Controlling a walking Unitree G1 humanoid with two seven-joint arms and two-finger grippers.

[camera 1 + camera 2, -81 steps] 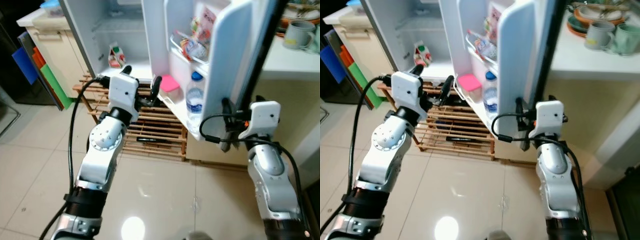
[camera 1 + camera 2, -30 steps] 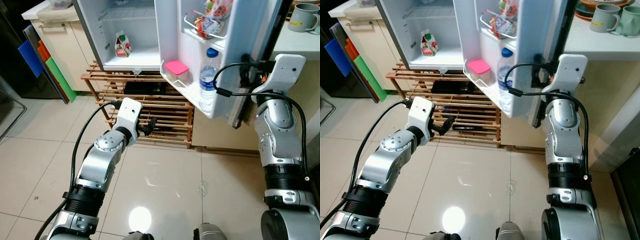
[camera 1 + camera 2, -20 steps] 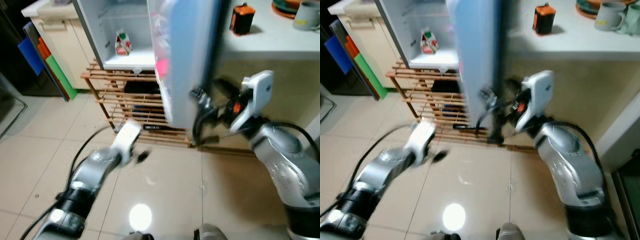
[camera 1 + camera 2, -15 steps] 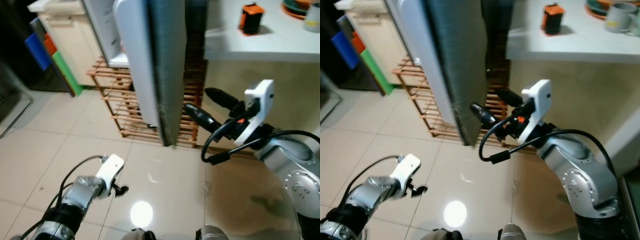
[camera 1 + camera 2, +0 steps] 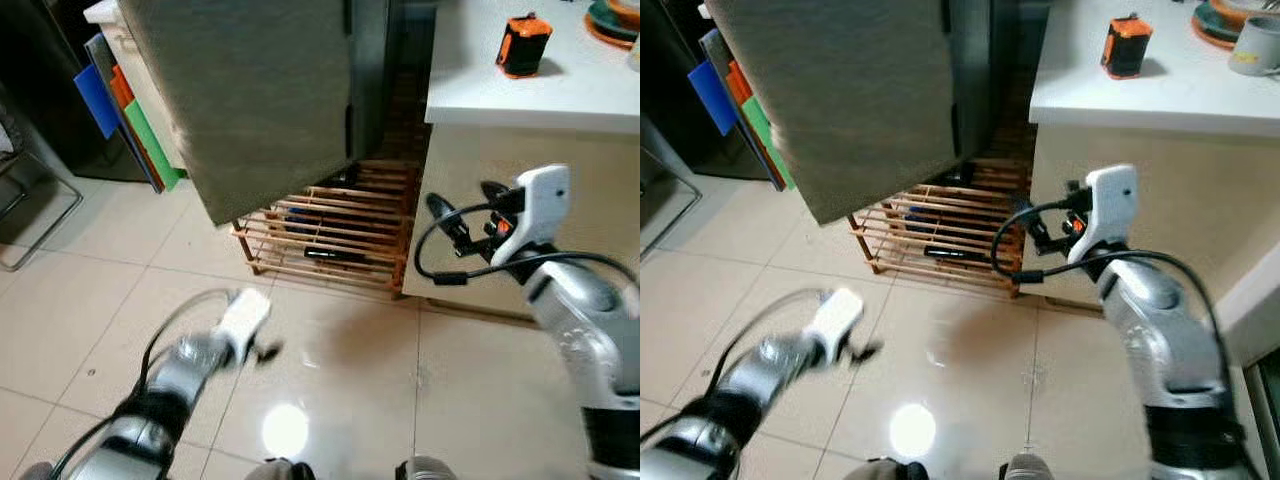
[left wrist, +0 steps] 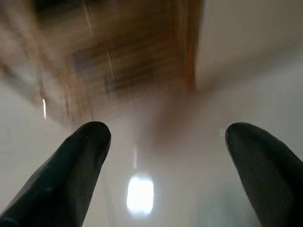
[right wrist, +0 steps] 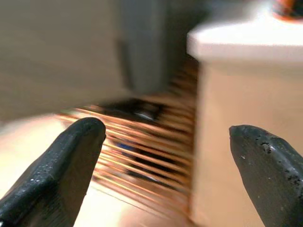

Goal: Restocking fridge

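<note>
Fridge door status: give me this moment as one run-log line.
fridge door: partly open | right gripper: open, empty, beside counter | left gripper: open, empty, low over floor

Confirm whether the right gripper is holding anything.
No. In the right wrist view the right gripper is open, its two black fingers wide apart with only the wooden slatted rack beyond them.

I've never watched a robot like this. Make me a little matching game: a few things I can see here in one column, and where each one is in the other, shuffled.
Things:
1. orange and black box
2. wooden slatted rack
3. left gripper
4. right gripper

Places:
A. low over the glossy tiled floor
B. on the white countertop
C. in front of the beige cabinet under the countertop
D. on the floor below the grey fridge door

Pairs: 1-B, 2-D, 3-A, 4-C
</note>
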